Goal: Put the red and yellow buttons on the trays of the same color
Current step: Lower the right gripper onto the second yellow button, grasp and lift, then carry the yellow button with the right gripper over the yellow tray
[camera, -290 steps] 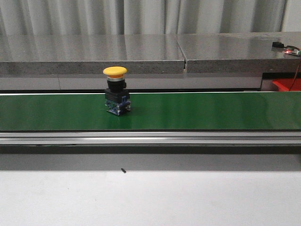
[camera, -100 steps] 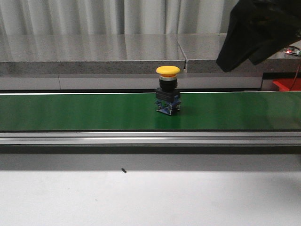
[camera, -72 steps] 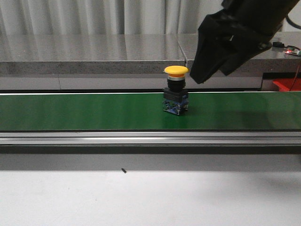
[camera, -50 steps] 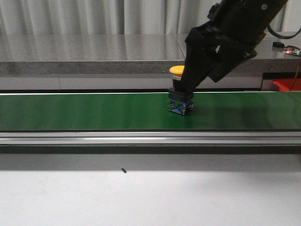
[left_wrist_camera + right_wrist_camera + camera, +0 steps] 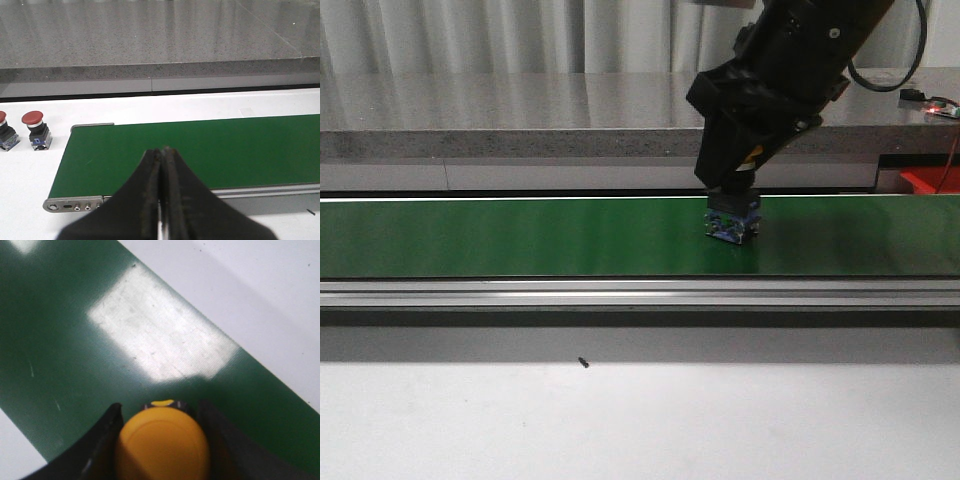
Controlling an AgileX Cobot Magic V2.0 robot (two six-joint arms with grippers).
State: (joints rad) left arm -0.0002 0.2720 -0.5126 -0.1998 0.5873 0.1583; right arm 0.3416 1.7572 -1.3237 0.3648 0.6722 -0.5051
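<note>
The yellow button point(image 5: 733, 222) stands upright on the green belt point(image 5: 520, 238); in the front view only its blue-and-black base shows below my right gripper point(image 5: 734, 192). In the right wrist view its yellow cap point(image 5: 162, 445) sits between the two fingers of that gripper point(image 5: 160, 408), which stands open around it with the jaws close on either side. A red button point(image 5: 36, 130) stands on the white table off the belt's end. My left gripper point(image 5: 162, 151) is shut and holds nothing. A red tray corner point(image 5: 930, 180) shows at the far right; no yellow tray is in view.
A grey stone ledge point(image 5: 520, 110) runs behind the belt. The belt's metal frame point(image 5: 620, 292) runs along its front edge, with white table point(image 5: 640, 420) in front. Another button point(image 5: 4, 135), cut by the picture's edge, stands beside the red one.
The yellow button has ridden the belt to the right. My right arm came in from the upper right and dropped over it, so its cap is now covered in the front view.
</note>
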